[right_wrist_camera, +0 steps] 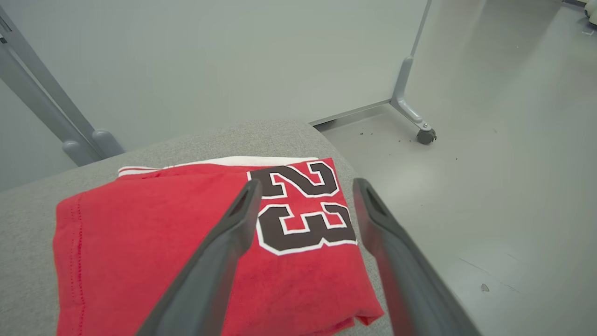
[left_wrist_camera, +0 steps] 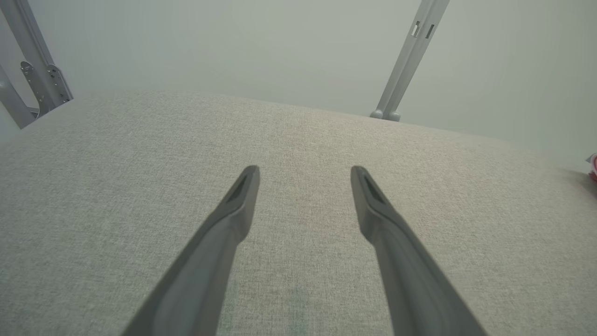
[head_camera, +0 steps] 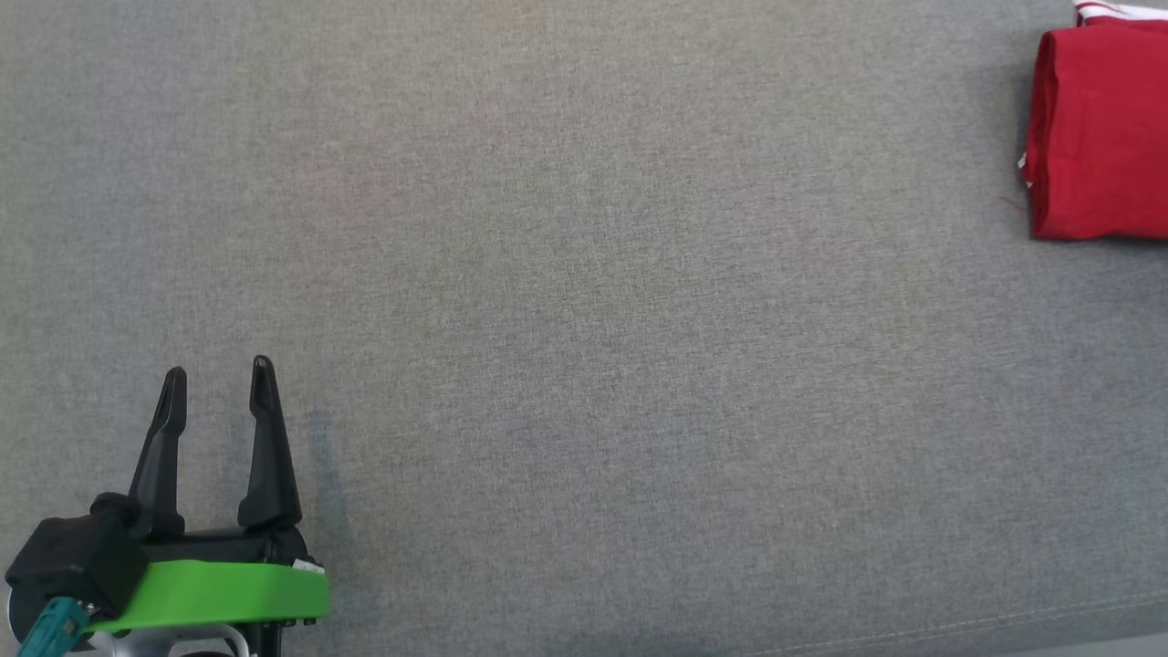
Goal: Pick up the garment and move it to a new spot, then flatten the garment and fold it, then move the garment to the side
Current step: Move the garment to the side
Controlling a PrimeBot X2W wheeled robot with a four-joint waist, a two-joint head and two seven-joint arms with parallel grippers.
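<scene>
The garment (head_camera: 1100, 132) is a red jersey, folded into a flat rectangle at the far right edge of the grey fabric surface (head_camera: 584, 319). In the right wrist view the garment (right_wrist_camera: 154, 247) shows a black "23" with white outline and lies near the surface's corner. My right gripper (right_wrist_camera: 305, 186) hovers above it, open, with nothing between its fingers. My left gripper (head_camera: 219, 370) sits at the lower left, open and empty, far from the garment. In the left wrist view my left gripper (left_wrist_camera: 305, 170) points over bare fabric.
The grey surface's front seam (head_camera: 958, 630) runs along the lower right. A pale wall panel on a caster leg (right_wrist_camera: 413, 116) stands behind the surface, over a grey floor (right_wrist_camera: 513, 186). Metal struts (left_wrist_camera: 406, 60) rise beyond the far edge.
</scene>
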